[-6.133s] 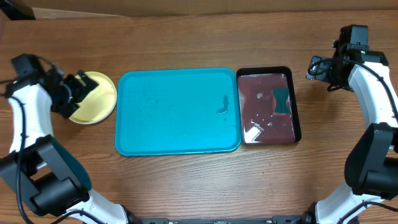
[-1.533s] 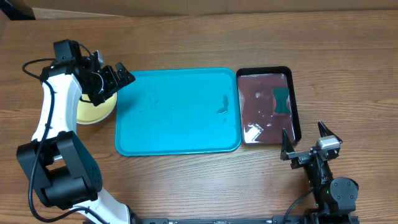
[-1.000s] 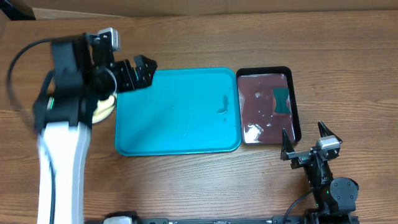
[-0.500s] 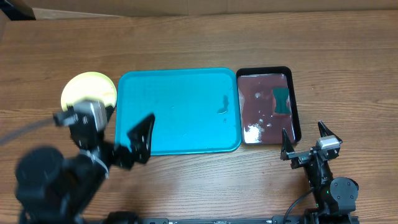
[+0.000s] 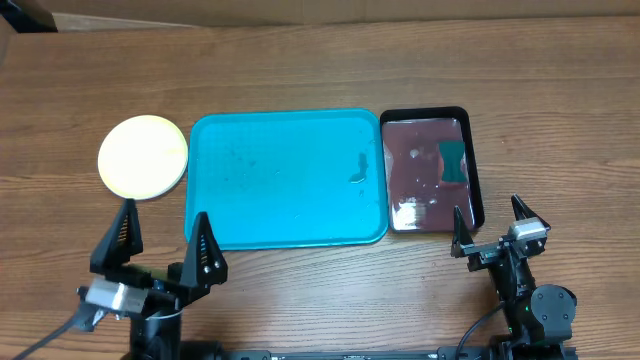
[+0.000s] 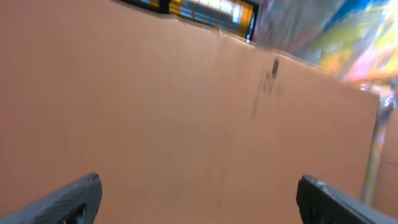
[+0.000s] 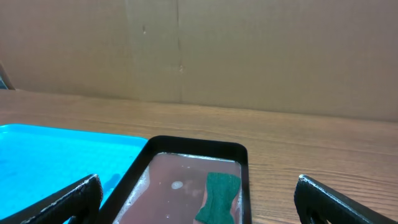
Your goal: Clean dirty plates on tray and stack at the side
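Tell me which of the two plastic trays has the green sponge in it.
The smaller black tray holding brownish liquid, right of the large turquoise tray; the green sponge lies in it.

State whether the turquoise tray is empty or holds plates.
Empty of plates: the tray shows bare turquoise with few smudges; the yellow-green plate lies beside it.

Nothing readable anywhere, tbh. Closest thing to writing is a dark scribbly mark [image 6: 268, 78] on the cardboard wall [image 6: 155, 124] in the left wrist view, way too blurred to make out as letters or numbers.
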Motion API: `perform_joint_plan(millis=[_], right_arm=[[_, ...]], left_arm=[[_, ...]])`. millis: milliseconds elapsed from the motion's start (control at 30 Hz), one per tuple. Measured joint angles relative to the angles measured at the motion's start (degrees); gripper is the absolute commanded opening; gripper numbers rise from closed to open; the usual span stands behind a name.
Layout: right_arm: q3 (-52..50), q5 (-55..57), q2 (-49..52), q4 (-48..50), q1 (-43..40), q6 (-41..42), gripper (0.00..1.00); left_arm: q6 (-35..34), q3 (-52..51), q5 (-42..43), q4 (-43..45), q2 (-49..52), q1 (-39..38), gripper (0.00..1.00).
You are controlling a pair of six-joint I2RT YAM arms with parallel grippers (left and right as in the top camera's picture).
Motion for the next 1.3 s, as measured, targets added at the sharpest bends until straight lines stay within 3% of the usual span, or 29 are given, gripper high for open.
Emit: perform_joint_plan(millis=[167, 433, 667, 867, 1100, 1300], right_arm=[[0.0, 0.0, 0.0, 0.0, 0.02, 0.0, 1.0], [0.0, 0.02, 0.0, 0.0, 0.0, 0.02, 1.0], [0.0, 0.0, 0.0, 0.02, 0.0, 0.0, 1.0], [0.0, 0.02, 0.0, 0.0, 0.0, 0.0, 1.0], [0.0, 0.02, 0.0, -0.02, 0.0, 0.02, 1.0], [0.0, 0.0, 0.0, 0.0, 0.0, 0.0, 1.0]], left_arm=[[-3.61, -10.19, -3.43, 9.55, -1.36, 0.0, 1.0], [-11.74, -20.55, -10.99, 10.69, -1.36, 0.0, 1.0], [-12.33, -22.56, -13.79, -1.14, -1.44, 0.0, 1.0], [-5.2, -22.75, -14.49, -11.45, -1.42, 0.0, 1.0], [12.35, -22.77, -11.28, -12.24, -1.46, 0.02, 1.0], [17.66, -22.77, -7.19, -12.61, -1.46, 0.0, 1.0]])
